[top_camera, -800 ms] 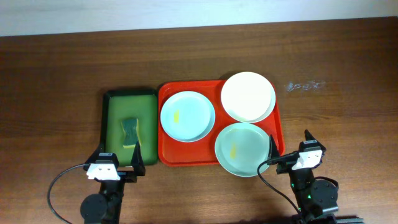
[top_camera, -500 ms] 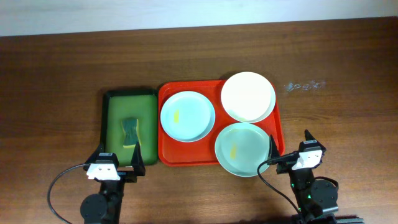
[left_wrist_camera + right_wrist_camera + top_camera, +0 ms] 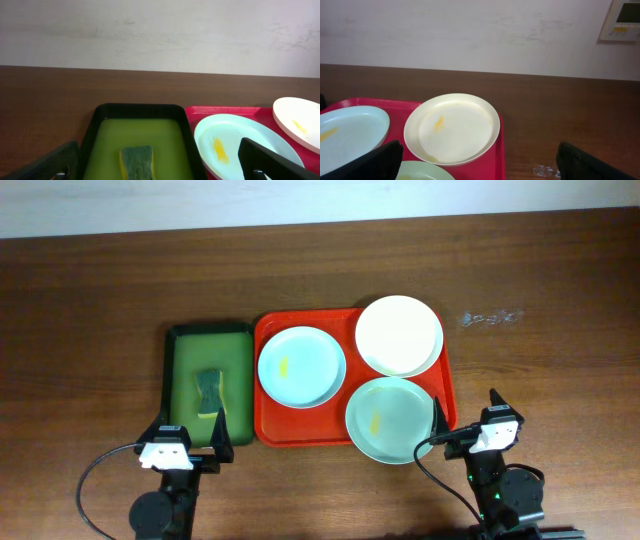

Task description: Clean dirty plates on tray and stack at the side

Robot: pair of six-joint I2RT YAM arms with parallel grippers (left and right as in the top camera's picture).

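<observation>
Spread, empty: left fingers [image 3: 272,162], right fingers [image 3: 592,165]; smears [image 3: 438,123] on cream plate [image 3: 465,132] show from wrists, perhaps faint overhead.

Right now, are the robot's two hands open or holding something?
Left black two-finger gripper: open, holding nothing.
Right black two-finger gripper: open, holding nothing.

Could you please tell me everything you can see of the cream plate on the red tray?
The cream plate is round, shallow and smooth, plastic by its look, with a low rim. It lies right side up at the far right corner of the red tray, its far edge over the tray's rim. Two small yellow smears mark its inside, one fainter by the near rim. Nothing lies on it or holds it. The green plate lies close on the near side; whether they touch is unclear.
</observation>
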